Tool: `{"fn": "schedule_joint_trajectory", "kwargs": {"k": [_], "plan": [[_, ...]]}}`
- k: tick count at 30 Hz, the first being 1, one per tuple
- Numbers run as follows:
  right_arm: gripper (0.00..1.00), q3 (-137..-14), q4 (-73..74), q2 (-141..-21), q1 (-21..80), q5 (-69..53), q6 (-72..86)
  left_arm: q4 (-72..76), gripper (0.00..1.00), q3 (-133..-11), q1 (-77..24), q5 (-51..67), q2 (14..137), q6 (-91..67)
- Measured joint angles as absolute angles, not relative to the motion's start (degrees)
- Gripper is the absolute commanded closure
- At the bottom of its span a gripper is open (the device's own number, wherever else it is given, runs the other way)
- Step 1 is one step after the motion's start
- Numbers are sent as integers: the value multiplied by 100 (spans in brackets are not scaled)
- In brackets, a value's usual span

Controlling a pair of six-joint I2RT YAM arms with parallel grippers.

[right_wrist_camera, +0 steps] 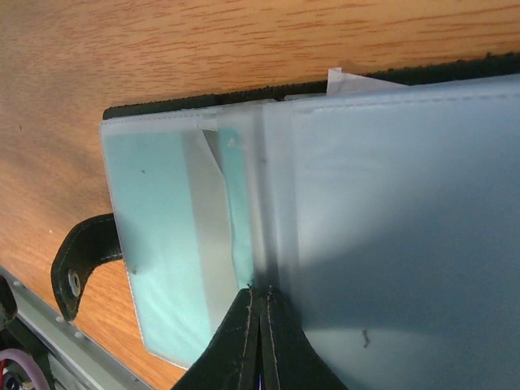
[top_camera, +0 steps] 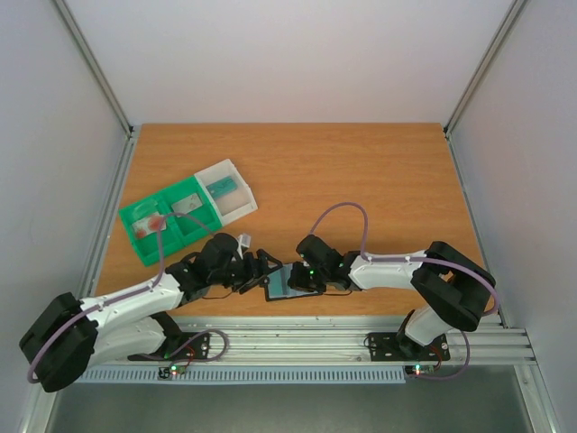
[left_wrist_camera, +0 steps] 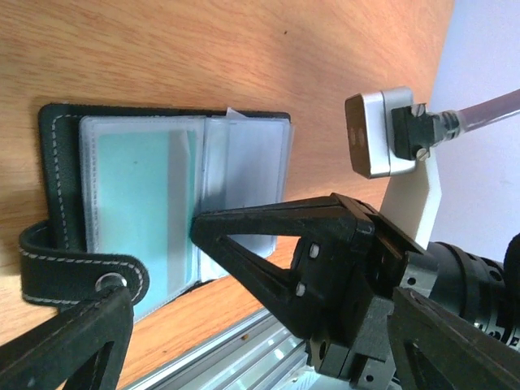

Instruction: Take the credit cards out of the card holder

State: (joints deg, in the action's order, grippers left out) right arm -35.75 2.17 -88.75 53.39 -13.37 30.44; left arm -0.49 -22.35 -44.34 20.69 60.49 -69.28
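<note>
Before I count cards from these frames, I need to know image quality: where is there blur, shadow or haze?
Top external: even light, sharp, black folding card holder tiny. Left wrist: holder crisp, own fingers dark, soft. Right wrist: milky plastic sleeves shadowed below, teal card hazy.

Black card holder [left_wrist_camera: 58, 175], teal credit card [left_wrist_camera: 130, 203]

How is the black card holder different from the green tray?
The card holder is black; the tray is green and white. The card holder is smaller than the tray. The card holder has clear sleeves; the tray has open compartments. Both hold cards.
</note>
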Motion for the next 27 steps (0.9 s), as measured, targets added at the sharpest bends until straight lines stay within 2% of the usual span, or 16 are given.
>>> {"fn": "schedule_joint_trajectory", "kwargs": {"k": [8, 16, 22, 27], "plan": [[99, -3544, 167, -8875, 5339, -1332, 3081, 242, 14, -2233, -4477, 2165, 6294, -7185], [99, -3498, 78, -8875, 5339, -1334, 3190, 226, 14, -2095, -4639, 2051, 5929, -7673], [82, -3430, 5, -8759, 5343, -1330, 3256, 193, 13, -1951, -4659, 1865, 5911, -7896], [79, -3352, 224, -8248, 5347, -1280, 3221, 198, 13, -1973, -4659, 1817, 6075, -7907]]}}
